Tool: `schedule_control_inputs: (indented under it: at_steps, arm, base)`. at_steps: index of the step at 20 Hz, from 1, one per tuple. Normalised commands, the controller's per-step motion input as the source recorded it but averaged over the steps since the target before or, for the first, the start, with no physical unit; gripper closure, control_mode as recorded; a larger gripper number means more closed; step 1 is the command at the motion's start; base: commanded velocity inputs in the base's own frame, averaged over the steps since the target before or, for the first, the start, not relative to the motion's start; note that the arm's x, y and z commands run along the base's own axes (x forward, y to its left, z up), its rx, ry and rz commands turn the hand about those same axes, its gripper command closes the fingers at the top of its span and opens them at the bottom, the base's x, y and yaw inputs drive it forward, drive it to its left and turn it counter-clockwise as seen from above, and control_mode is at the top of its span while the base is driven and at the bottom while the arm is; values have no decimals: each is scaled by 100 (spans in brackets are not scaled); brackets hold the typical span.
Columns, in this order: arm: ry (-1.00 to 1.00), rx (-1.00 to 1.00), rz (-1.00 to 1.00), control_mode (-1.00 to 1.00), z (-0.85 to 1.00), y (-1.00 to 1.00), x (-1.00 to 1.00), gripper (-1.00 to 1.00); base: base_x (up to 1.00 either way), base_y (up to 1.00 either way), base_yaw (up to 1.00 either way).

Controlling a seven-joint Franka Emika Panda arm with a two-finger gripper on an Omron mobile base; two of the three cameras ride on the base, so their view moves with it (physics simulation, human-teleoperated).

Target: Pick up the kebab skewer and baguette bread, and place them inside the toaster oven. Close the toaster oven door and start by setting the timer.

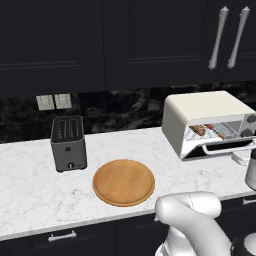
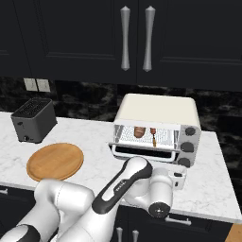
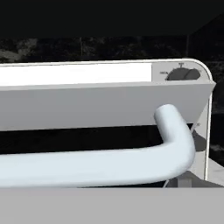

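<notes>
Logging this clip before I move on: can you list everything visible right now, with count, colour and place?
toaster oven: one, cream-white, on the counter at the right, door folded down open
door handle: one, silver bar, close in front of the hand camera
knobs: dark, on the oven's right side
bread: one, golden-brown, on the oven rack
skewer: one, reddish-brown meat, on the rack beside the bread
wooden plate: one, round, tan, bare, on the counter's front
slot toaster: one, dark grey, left of the plate
counter: white marble
cabinets: black, above, with silver handles
wall outlets: two, pale, on the dark backsplash
robot arm: white with dark joints, low before the oven
</notes>
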Motion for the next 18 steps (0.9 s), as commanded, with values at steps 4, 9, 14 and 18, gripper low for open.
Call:
schedule_control_inputs:
  at_steps: [4, 9, 14, 18]
  arm:
    - [-2, 3, -6, -100, 22, 32, 58, -100]
    - [0, 1, -6, -100, 10, 35, 60, -100]
    - [0, 0, -3, -100, 0, 28, 46, -100]
    - [0, 0, 0, -100, 0, 26, 46, -100]
  base:
    - [0, 0, 0]
    - [0, 0, 0]
    - [0, 0, 0]
    - [0, 0, 0]
